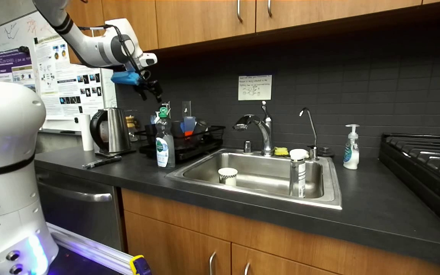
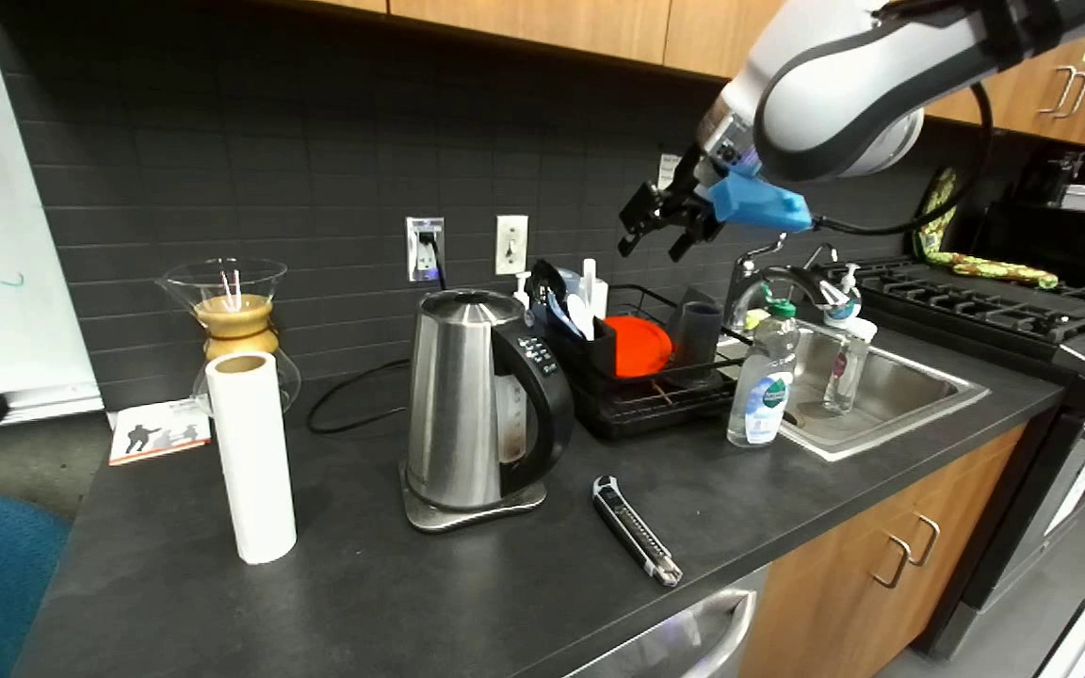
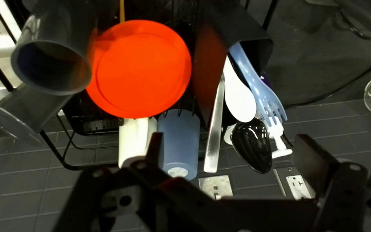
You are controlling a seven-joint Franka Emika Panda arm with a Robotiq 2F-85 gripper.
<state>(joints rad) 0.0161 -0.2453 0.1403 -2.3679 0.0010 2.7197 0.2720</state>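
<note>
Fingers [image 3: 312, 161] spread super wide, nothing in them, hanging over the dish rack [image 1: 193, 152], orange-red plate [image 3: 140, 71] and white spoon [image 3: 239, 93] below.

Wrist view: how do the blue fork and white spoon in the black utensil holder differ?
The blue fork ends in separate tines, the white spoon in a solid, rounded bowl. The blue fork slants further right in the picture than the white spoon. More handle shows on the blue fork than on the white spoon. Both stick head-out from the black utensil holder.

Purple poster [image 1: 12, 68]: "ALLEN SCHOOL"; green-cap btl label [image 2: 769, 411] too blurry
</note>
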